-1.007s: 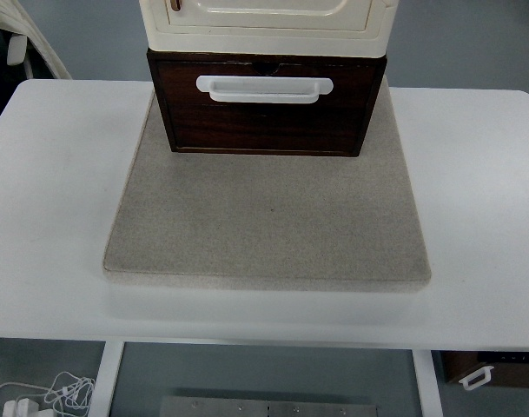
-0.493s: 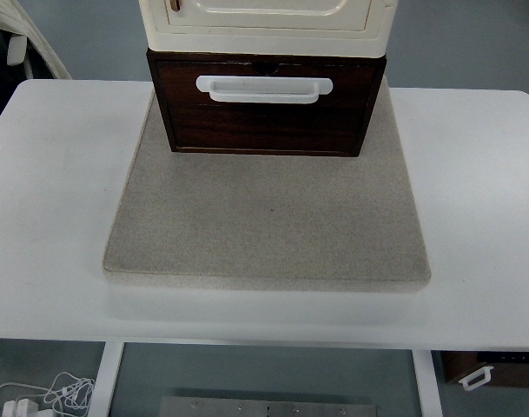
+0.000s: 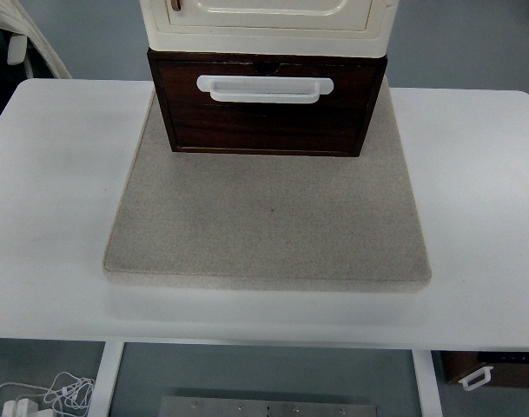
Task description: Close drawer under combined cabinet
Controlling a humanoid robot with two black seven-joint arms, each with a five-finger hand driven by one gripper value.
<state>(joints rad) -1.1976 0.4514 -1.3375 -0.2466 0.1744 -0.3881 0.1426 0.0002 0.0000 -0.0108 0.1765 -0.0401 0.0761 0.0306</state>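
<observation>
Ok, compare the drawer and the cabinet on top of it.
The drawer is dark brown wood; the cabinet is cream. The drawer sits on the grey mat; the cabinet rests on the drawer unit, cut off by the picture's top edge. The drawer has a wide white bar handle; the cabinet shows only a small brown fitting at its left. Both face the camera.

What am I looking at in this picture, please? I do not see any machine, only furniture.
This is the robot's own camera, looking steeply down at its work. Neither hand is in view at this moment, so nothing is held. A white table carries a grey mat. On the mat stands a cream cabinet above a dark wooden drawer with a white handle. The drawer looks shut. On the floor at lower left lie white cables.
</observation>
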